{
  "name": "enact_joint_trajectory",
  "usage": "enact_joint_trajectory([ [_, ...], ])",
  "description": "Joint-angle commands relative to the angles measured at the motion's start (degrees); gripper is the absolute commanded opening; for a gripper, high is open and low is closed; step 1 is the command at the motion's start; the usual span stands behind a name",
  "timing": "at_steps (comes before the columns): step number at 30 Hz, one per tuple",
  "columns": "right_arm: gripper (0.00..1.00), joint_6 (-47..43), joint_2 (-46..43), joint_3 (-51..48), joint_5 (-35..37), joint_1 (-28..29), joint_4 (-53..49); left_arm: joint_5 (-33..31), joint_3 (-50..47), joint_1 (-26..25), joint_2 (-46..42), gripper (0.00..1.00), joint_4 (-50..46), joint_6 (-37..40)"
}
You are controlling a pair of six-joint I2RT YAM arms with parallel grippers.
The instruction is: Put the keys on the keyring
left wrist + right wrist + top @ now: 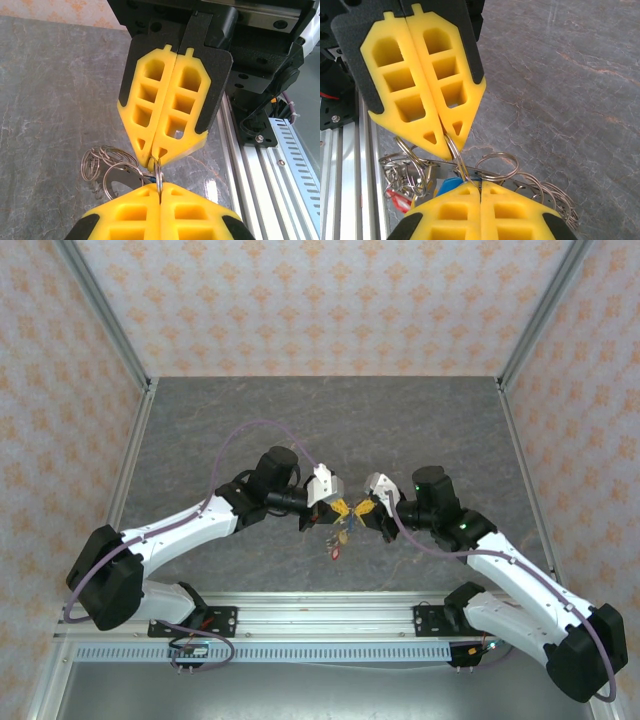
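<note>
**Two pincers, one wire ring**

Just beyond the middle of the rail [330, 625], the left gripper [160, 189] and right gripper [154, 161] meet tip to tip, each clamped tight on the same thin wire ring [158, 176]. The keys [339, 533] hang beneath it (a blue key [449, 185] and a red key [397, 200] show). The wire-loop keyring [555, 197] sits on the side away from the rail.
</note>
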Motion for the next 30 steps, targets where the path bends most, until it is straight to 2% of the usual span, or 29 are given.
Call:
enact_joint_trajectory([
  [1,0.00,3.1,0.5,-0.3,-0.7,-0.6,-1.1,0.3,0.6,-0.1,-1.9,0.00,1.2,1.2],
  [7,0.00,6.6,1.6,0.1,-4.5,-0.8,-3.1,0.3,0.2,0.0,-1.7,0.00,2.6,1.1],
  [12,0.00,9.0,1.9,0.1,-4.6,-1.7,-2.7,0.6,-0.3,-0.1,-1.5,0.00,3.8,0.6],
  [18,0.00,14.2,4.7,0.2,-9.2,-1.8,1.3,1.4,-0.9,-0.1,-1.4,0.00,6.5,-0.4],
  [30,0.00,20.1,7.3,-2.9,-13.0,-4.0,9.9,2.0,-1.8,-0.2,-1.7,0.00,9.8,-1.6],
])
